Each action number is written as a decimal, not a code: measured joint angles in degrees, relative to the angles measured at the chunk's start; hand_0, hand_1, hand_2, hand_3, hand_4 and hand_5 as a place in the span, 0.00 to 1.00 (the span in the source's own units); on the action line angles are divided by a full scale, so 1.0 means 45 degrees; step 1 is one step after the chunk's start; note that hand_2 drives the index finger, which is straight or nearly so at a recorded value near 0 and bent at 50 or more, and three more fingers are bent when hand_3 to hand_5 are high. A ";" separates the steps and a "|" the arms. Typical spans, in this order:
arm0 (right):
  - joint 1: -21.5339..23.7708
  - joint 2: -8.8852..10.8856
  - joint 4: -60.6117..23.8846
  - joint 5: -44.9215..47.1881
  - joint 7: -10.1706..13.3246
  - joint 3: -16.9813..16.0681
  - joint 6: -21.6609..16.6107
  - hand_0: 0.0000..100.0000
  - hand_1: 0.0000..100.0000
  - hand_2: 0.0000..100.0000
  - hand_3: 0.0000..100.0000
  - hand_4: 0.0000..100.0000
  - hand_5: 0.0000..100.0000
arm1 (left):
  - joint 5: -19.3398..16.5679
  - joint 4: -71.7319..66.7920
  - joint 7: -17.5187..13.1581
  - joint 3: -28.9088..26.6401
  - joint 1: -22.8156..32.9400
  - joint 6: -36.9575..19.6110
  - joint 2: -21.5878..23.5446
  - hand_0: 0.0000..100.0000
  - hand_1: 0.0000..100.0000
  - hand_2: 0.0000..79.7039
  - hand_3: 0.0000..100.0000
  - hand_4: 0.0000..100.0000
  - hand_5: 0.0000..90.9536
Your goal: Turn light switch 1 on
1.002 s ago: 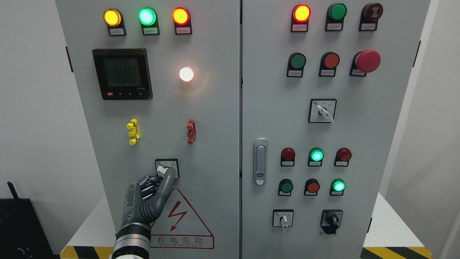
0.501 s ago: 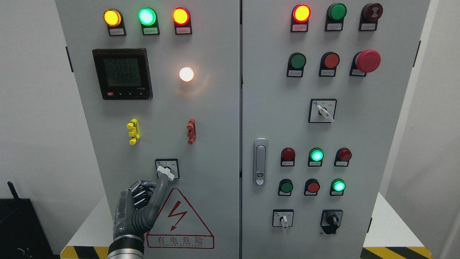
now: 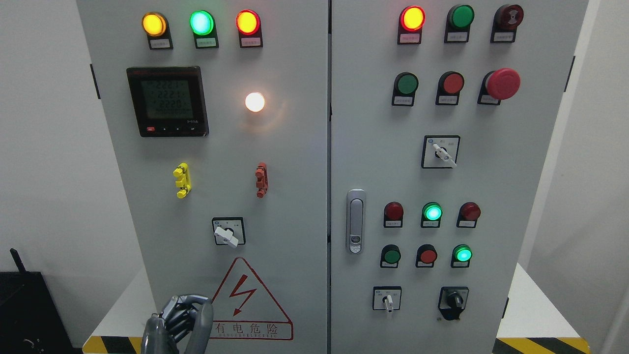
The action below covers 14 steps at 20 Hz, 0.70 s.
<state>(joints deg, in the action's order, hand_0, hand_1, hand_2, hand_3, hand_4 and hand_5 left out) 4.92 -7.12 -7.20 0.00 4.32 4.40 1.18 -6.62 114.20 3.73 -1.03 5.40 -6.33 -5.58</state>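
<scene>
Light switch 1 (image 3: 227,236), low on the left door above the warning triangle (image 3: 245,302), has its white lever tilted and the lamp (image 3: 255,102) glowing, so draw your curled, empty left hand (image 3: 179,322) back from the panel and slightly down, clear of the lever.

The robot's grey, metal-jointed left hand (image 3: 178,322) now sits low at the bottom edge, fingers curled with nothing in them; a second ago its extended finger was pressed against the small white rotary switch lever on its black-framed square plate (image 3: 227,236). The lever is now well above the hand and fully uncovered, its handle pointing down to the right. The red-outlined triangular warning sticker (image 3: 245,300), formerly partly covered by the forearm, now lies just right of the hand.
</scene>
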 measured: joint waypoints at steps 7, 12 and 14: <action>0.0000 0.0001 0.0000 0.0000 0.0000 -0.0001 -0.0002 0.00 0.00 0.00 0.00 0.00 0.00 | 0.1759 -0.3281 -0.2985 -0.0883 0.2516 -0.4844 0.0599 0.14 0.08 0.00 0.18 0.35 0.00; 0.0000 0.0001 0.0001 0.0000 0.0000 -0.0001 -0.0002 0.00 0.00 0.00 0.00 0.00 0.00 | 0.2331 -0.8112 -0.4545 -0.1628 0.2982 -0.7702 0.0991 0.13 0.06 0.00 0.08 0.27 0.00; 0.0000 0.0001 0.0001 0.0000 0.0000 -0.0001 -0.0002 0.00 0.00 0.00 0.00 0.00 0.00 | 0.2473 -1.0438 -0.4871 -0.1844 0.2714 -0.7983 0.1159 0.11 0.08 0.00 0.05 0.22 0.00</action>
<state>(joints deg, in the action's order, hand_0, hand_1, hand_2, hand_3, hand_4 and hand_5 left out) 4.92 -7.12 -7.20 0.00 4.32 4.39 1.17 4.51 67.23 -18.19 -9.33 17.61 -42.26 -0.36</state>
